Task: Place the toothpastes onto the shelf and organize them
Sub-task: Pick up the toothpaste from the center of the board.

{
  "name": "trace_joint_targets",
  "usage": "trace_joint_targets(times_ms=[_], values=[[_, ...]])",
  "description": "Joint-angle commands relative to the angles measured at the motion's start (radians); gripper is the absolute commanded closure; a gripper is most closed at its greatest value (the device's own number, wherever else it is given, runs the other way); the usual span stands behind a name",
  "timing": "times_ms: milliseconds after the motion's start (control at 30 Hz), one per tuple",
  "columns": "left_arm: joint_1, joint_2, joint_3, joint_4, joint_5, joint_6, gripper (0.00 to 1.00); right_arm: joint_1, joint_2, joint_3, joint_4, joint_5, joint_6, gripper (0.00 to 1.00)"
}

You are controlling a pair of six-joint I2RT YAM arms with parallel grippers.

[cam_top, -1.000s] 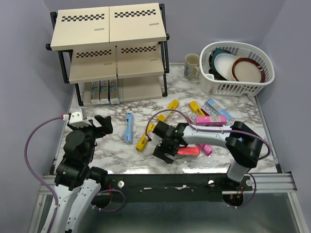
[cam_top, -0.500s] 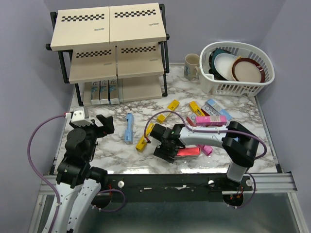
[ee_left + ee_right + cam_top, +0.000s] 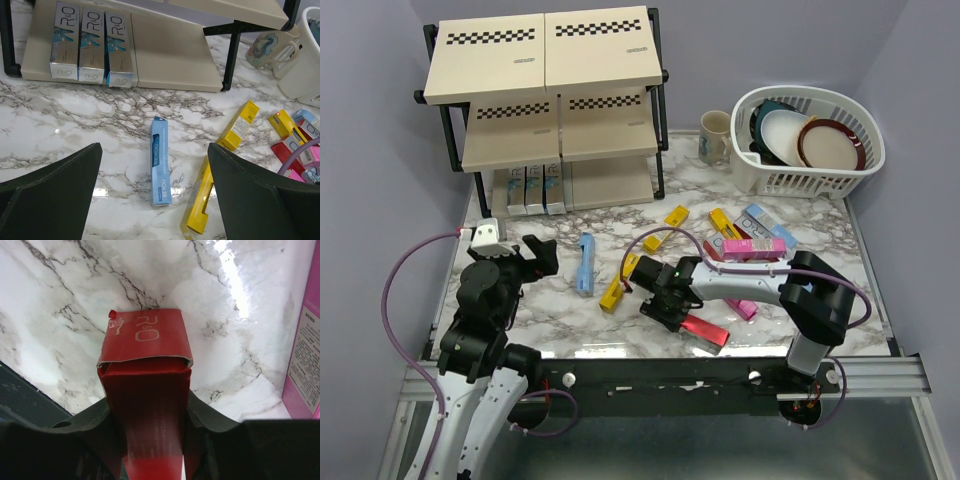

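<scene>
A red carton (image 3: 145,370) is clamped between the right fingers (image 3: 205,417), a grip shown by the right wrist view and the top view. From above, its long axis is seen slanting toward the near edge of the surface (image 3: 560,310), the shelf (image 3: 610,185) lying well apart at far left. The left fingers (image 3: 55,190), nearer the shelf, are spread wide and empty, a light blue carton (image 3: 161,167) ahead.
</scene>
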Motion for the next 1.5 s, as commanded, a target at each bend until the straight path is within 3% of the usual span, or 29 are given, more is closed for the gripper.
trace_joint_targets(times_ms=[0, 267, 400, 667, 967, 1067, 1200, 1467], values=[[0.008, 0.004, -0.011, 0.029, 0.041, 0.011, 0.01, 0.010, 0.036, 0.036, 0.032, 0.054, 0.120, 0.59], [0.006, 0.027, -0.025, 0.060, 0.136, 0.002, 0.01, -0.010, -0.040, 0.008, 0.118, 0.045, 0.268, 0.64], [0.006, 0.053, -0.033, 0.089, 0.247, -0.034, 0.01, -0.047, -0.128, -0.031, 0.209, 0.022, 0.337, 0.64], [-0.024, 0.044, -0.080, 0.118, 0.314, -0.109, 0.01, -0.153, -0.424, -0.211, 0.446, -0.018, 0.533, 0.66], [-0.110, 0.089, -0.093, 0.147, 0.275, -0.133, 0.01, -0.285, -0.717, -0.426, 0.690, -0.045, 0.780, 0.66], [-0.191, 0.132, -0.102, 0.187, 0.237, -0.158, 0.01, -0.315, -0.822, -0.492, 0.756, -0.038, 0.863, 0.66], [-0.369, 0.202, -0.105, 0.250, 0.067, -0.176, 0.01, -0.337, -0.928, -0.553, 0.791, -0.003, 0.937, 0.66], [-0.781, 0.360, -0.094, 0.405, -0.247, -0.130, 0.01, -0.351, -1.115, -0.645, 0.768, 0.105, 1.060, 0.66]])
